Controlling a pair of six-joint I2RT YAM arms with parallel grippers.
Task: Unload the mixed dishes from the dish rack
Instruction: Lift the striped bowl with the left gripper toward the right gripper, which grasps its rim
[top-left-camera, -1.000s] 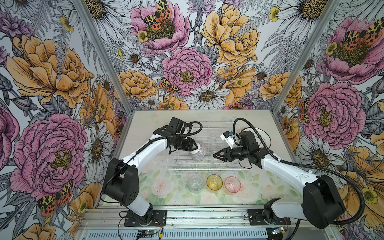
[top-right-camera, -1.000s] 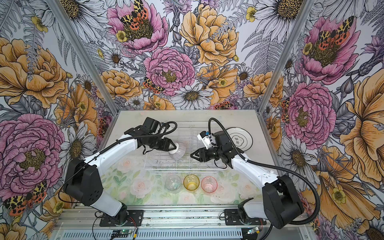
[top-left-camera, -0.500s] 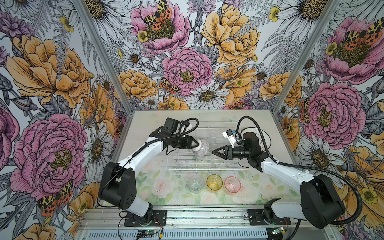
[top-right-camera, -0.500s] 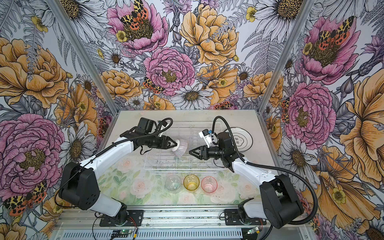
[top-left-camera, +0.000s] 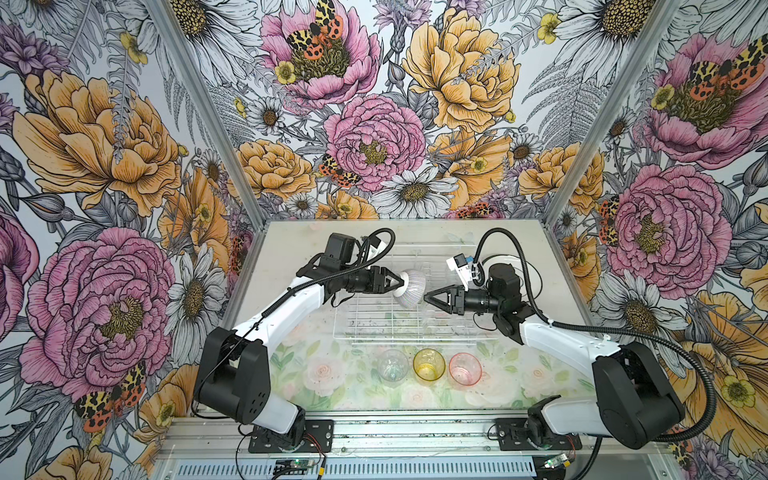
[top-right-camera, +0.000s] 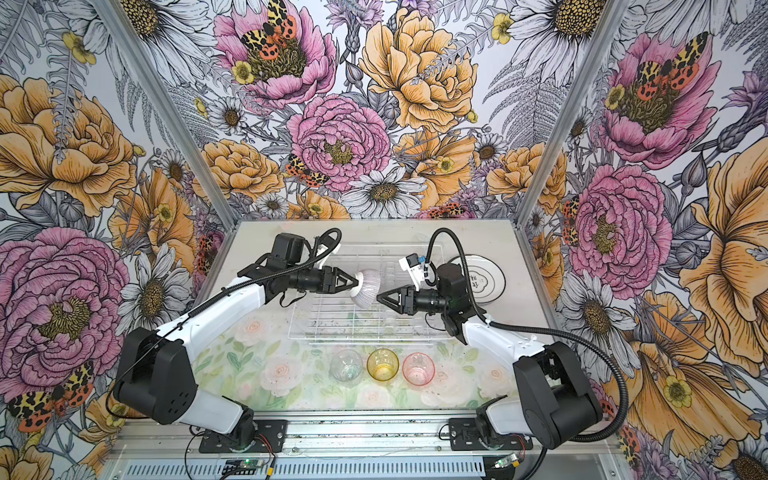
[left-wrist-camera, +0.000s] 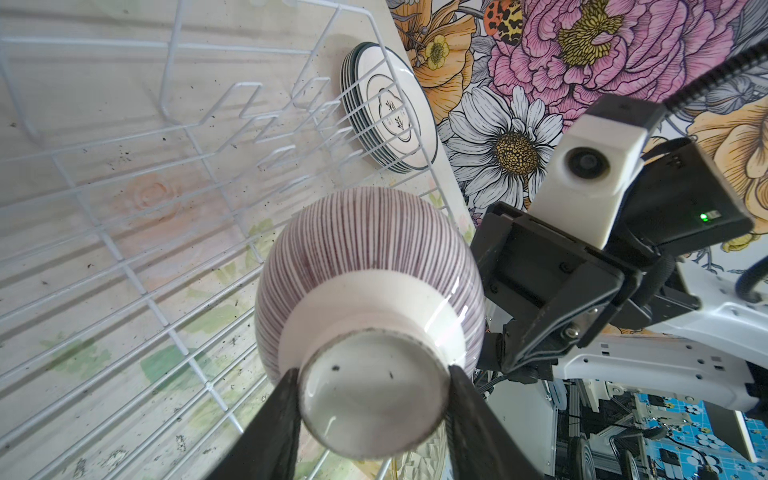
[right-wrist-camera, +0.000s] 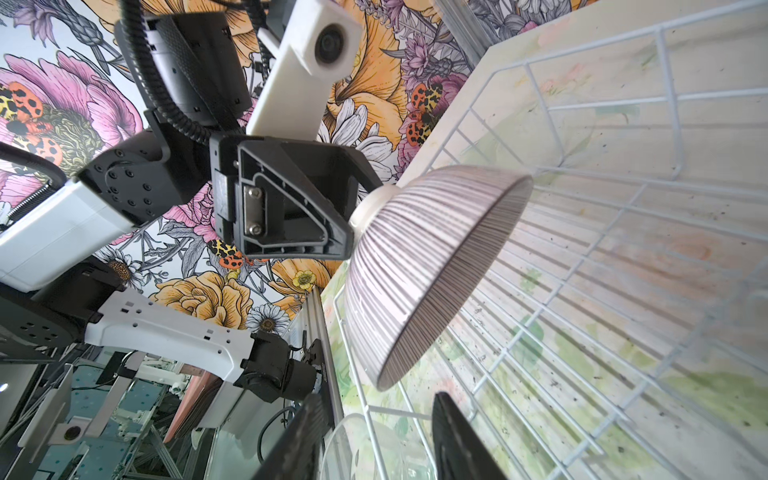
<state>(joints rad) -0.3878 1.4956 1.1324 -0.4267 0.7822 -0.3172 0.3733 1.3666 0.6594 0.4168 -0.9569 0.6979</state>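
The left gripper (top-left-camera: 399, 283) clamps the ribbed grey-purple bowl (top-left-camera: 413, 289) by its white foot above the white wire dish rack (top-left-camera: 415, 321), the right gripper (top-left-camera: 427, 296) gaping empty beside it.

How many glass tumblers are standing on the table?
3, in a row in front of the dish rack: clear tumbler, amber tumbler in the middle, pink tumbler. None seems hidden.

bowl (top-left-camera: 411, 287) above rack (top-left-camera: 415, 332), tumblers (top-left-camera: 429, 365) before, plates (top-right-camera: 484, 279) right
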